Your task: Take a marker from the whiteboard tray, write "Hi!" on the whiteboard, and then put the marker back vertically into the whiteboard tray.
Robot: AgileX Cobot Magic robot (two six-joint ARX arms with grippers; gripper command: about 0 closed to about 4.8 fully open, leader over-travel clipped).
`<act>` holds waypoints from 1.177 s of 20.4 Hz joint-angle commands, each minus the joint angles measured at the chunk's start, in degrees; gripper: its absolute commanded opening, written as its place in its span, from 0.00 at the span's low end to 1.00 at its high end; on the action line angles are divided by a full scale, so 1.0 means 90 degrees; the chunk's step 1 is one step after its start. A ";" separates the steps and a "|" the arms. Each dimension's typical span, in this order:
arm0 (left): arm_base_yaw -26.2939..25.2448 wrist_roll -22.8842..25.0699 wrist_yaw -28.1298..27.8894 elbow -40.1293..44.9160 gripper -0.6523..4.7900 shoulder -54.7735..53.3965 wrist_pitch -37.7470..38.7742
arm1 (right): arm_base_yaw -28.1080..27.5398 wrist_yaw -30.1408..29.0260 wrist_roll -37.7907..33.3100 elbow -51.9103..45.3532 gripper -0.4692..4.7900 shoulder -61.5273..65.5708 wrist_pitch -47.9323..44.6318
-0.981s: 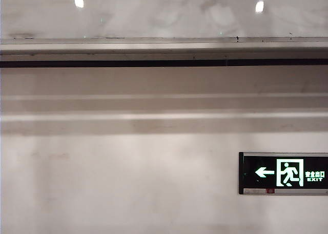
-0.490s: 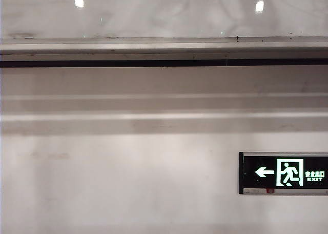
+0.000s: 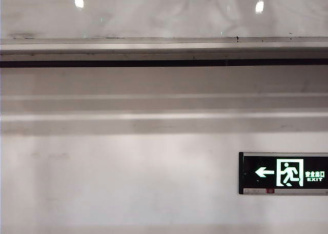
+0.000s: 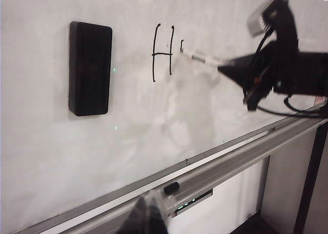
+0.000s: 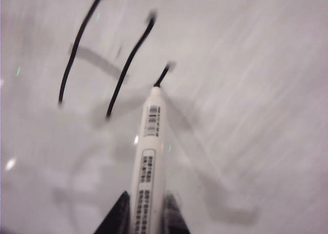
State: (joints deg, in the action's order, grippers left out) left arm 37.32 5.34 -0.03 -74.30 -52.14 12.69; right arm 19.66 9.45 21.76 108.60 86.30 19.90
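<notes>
In the right wrist view my right gripper is shut on the marker, a white barrel with printed labels. Its black tip touches the whiteboard at a short stroke just beside a written "H". The left wrist view shows the same from the side: the right gripper holds the marker against the whiteboard right of the "H". The whiteboard tray runs below. My left gripper is a dark blur near the tray, its jaws unclear. No gripper appears in the exterior view.
A black eraser sticks to the board left of the "H". A small black cap-like piece lies on the tray. The exterior view shows the whiteboard, the tray, wall mouldings and a green exit sign.
Only faint reflections in the glossy whiteboard have shifted a little in the exterior view. Nothing else there differs.
</notes>
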 commanded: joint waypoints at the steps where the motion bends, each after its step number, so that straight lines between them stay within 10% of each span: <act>1: 0.0002 0.0005 0.0032 -0.0022 0.11 0.0012 -0.0075 | -0.0002 0.0170 -0.0063 0.0022 0.09 -0.0007 0.0505; 24: 0.0002 0.0005 0.0029 -0.0022 0.11 0.0012 -0.0075 | 0.0015 -0.0044 -0.0029 0.0022 0.09 0.0087 -0.0903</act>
State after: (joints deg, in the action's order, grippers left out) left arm 37.32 5.34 -0.03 -74.30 -52.14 12.71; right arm 19.77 8.97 21.54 108.57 86.91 12.47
